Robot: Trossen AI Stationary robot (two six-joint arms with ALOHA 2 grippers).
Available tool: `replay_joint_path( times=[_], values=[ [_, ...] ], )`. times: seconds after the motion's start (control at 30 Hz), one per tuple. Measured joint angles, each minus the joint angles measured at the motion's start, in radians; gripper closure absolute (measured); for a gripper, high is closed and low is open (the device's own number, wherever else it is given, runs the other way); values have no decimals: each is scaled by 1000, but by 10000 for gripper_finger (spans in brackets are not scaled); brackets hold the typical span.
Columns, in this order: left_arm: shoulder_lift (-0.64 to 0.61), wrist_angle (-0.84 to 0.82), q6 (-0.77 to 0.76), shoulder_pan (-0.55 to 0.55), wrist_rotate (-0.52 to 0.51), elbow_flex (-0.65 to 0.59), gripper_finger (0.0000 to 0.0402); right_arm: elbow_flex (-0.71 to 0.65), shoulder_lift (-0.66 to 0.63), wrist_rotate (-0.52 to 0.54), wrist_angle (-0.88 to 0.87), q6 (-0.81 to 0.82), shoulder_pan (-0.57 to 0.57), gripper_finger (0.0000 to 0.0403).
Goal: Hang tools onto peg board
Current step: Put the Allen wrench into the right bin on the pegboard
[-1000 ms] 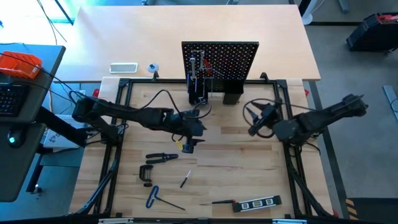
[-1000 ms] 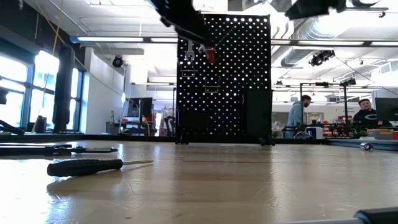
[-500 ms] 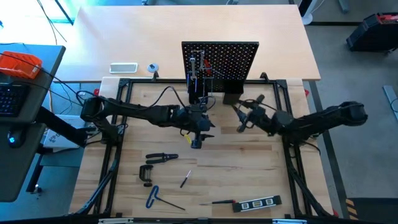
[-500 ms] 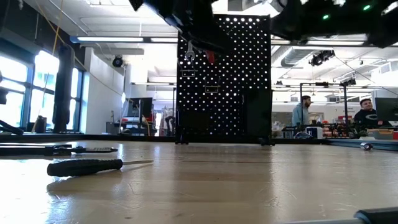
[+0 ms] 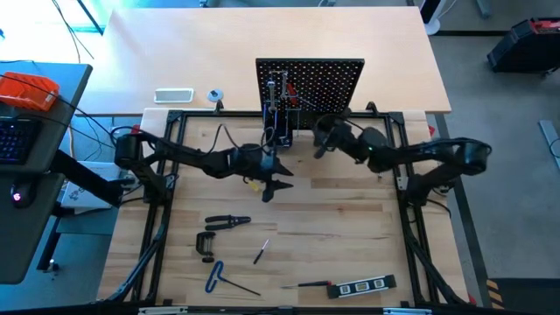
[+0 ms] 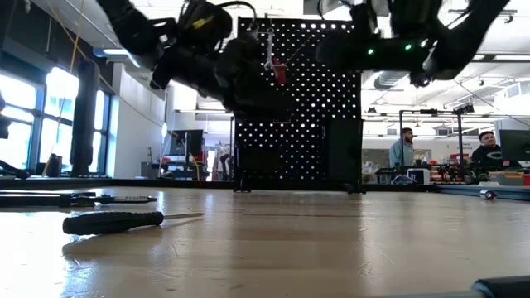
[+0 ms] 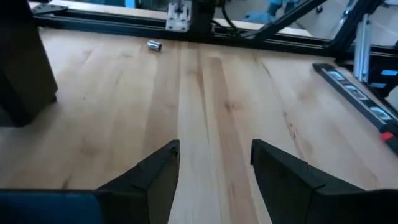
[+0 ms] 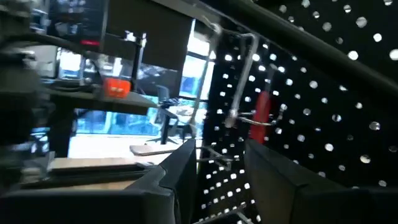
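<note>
The black peg board [image 5: 311, 87] stands upright at the table's far side, with silver wrenches [image 5: 271, 87] and a red-handled tool [image 8: 264, 106] hanging on it. My left gripper [image 5: 278, 185] is open and empty above the table, just in front of the board; it also shows in the left wrist view [image 7: 214, 149]. My right gripper [image 5: 317, 144] is open and empty close to the board's face, and its wrist view [image 8: 217, 155] looks at the hung wrench [image 8: 239, 81]. Pliers [image 5: 227, 221], a C-clamp [image 5: 206, 245], a blue hex key [image 5: 217, 277], small screwdrivers [image 5: 261, 254] and the level [image 5: 367, 285] lie flat on the table.
Black holder boxes [image 5: 325, 131] stand at the board's base; one shows in the left wrist view [image 7: 18, 68]. A white tray [image 5: 173, 94] lies beyond the frame at far left. Bare wood lies between the grippers and the tools near the front. People sit in the room behind [image 6: 489, 153].
My right gripper has gone toward the table's far edge and left, up close to the peg board. My left gripper has gone a little toward the far edge, toward the board. The tools on the table have stayed where they were.
</note>
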Motion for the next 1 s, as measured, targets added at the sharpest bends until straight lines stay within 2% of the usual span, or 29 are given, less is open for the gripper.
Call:
replay_joint_path(
  times=[0.13,0.23,0.4,0.5,0.77,1.0],
  values=[
    [-37,76,17,0,11,-62,211,51,88,15,74,21,-45,272],
    [-73,169,30,2,73,-115,211,89,139,4,108,29,-70,272],
    [-118,386,26,2,151,-216,211,139,187,-1,115,27,-89,272],
    [-132,454,12,2,165,-262,211,161,199,0,115,19,-94,272],
    [-128,506,-16,-4,189,-292,211,187,200,10,113,19,-108,272],
    [-128,522,-22,-8,209,-291,211,217,200,-29,74,18,-107,272]
  ],
)
